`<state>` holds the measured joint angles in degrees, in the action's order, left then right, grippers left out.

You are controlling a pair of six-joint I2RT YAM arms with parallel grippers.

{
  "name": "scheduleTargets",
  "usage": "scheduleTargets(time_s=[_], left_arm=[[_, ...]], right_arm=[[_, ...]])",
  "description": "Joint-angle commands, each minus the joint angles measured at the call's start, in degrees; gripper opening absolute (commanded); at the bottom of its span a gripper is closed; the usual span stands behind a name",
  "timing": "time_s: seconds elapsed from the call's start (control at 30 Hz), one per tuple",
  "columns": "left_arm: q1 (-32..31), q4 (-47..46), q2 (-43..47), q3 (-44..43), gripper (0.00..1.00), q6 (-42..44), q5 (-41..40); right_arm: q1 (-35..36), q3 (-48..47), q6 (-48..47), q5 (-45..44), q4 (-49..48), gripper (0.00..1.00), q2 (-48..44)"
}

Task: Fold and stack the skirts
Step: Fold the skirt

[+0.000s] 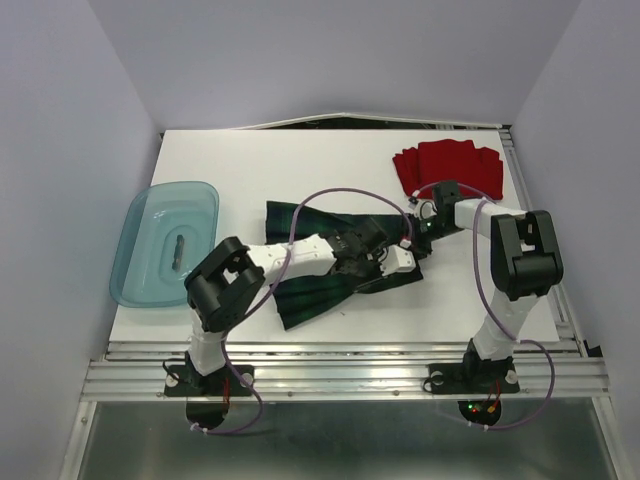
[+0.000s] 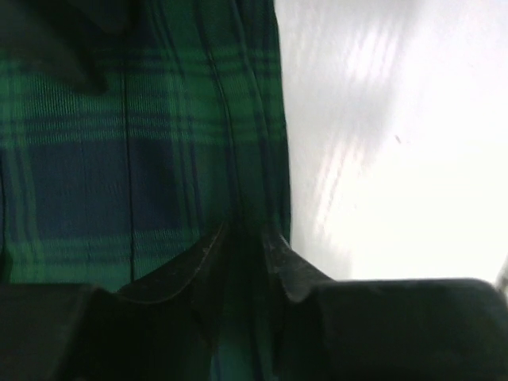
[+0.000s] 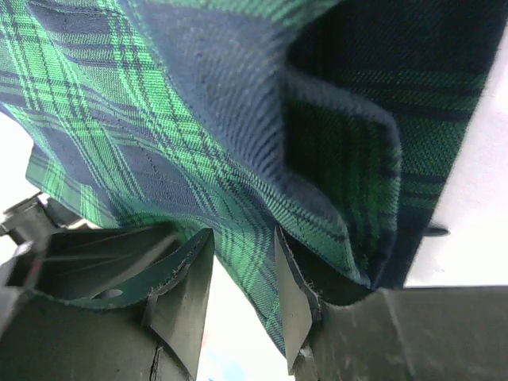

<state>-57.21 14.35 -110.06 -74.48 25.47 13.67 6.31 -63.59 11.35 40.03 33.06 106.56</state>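
From where I stand, the plaid skirt [image 1: 305, 288] lies slantwise across the middle of the counter [image 1: 300, 160], and both arms reach in over its right-hand part, which is rumpled and bunched between them. The left pincer [image 2: 245, 226] stands narrow, with a ridge of pleated cloth running into the slot between its fingers right at the skirt's edge, bare counter just beside it. That looks to me like a pinch not yet taken, to carry the edge over for a fold. The right pincer [image 3: 243, 232] stands partway apart with a hanging flap of plaid passing between its fingers and white showing beneath. I cannot tell whether it truly bites the cloth or only straddles it. The flap is raised off the counter there, doubled on itself, so the fold seems under way rather than finished. The red skirt [image 1: 445, 160] sits apart at the far right corner, fanned out flat and touched by neither arm. The teal tub [image 1: 135, 250] sits at the left edge with a small dark object [image 1: 179, 250] lying inside it.
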Motion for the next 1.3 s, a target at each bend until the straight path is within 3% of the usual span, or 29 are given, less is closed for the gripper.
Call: scheduleTargets(time_s=[0.0, 0.17, 0.2, 0.33, 0.37, 0.7, 0.8, 0.9, 0.93, 1.07, 1.13, 1.27], left_arm=[[-0.10, 11.83, 9.94, -0.93, 0.39, -1.48, -0.31], [2.10, 17.90, 21.98, 6.08, 0.53, -0.78, -2.50], [2.10, 18.08, 23.47, 7.75, 0.63, 0.01, -3.47], [2.10, 18.08, 29.55, 16.80, 0.69, 2.47, -7.34], [2.10, 18.17, 29.81, 17.87, 0.83, 2.65, -7.43], [2.02, 13.34, 23.49, 24.55, 0.85, -0.95, -11.30], [2.02, 13.51, 21.73, 25.26, 0.77, -0.96, -12.17], [2.02, 12.99, 21.82, 26.05, 0.60, -0.34, -15.59], [2.02, 12.64, 22.25, 27.01, 0.49, 0.27, -16.65], [2.10, 13.50, 27.52, 26.67, 0.21, 2.03, -27.36], [2.02, 15.44, 29.98, 22.22, 0.07, 2.73, -31.67], [2.10, 19.13, 35.87, 17.96, 0.00, 6.67, -38.97]], right_arm=[[-0.42, 1.27, -4.67, -6.37, -0.63, 0.42, 2.33], [-0.42, 1.80, -5.11, -7.25, -0.71, 0.42, 2.69], [-0.42, 1.81, -5.20, -7.42, -0.80, 0.42, 2.68], [-0.42, 2.77, -5.47, -8.30, -0.80, 0.42, 2.42], [-0.42, 2.86, -5.47, -8.56, -0.72, 0.42, 2.42], [-0.42, 3.12, -6.52, -10.06, -0.01, 0.42, 1.45], [-0.42, 3.56, -6.78, -10.93, -0.01, 0.42, 1.10], [-0.42, 3.91, -7.31, -11.73, 0.25, 0.42, 1.01], [-0.42, 3.92, -7.49, -11.64, 0.34, 0.42, 0.93], [-0.42, 4.35, -8.28, -12.78, 0.78, 0.41, 1.10], [-0.42, 4.97, -8.63, -12.87, 0.78, 0.41, 1.02], [-0.42, 5.32, -8.98, -12.70, 1.22, 0.40, 1.19]])
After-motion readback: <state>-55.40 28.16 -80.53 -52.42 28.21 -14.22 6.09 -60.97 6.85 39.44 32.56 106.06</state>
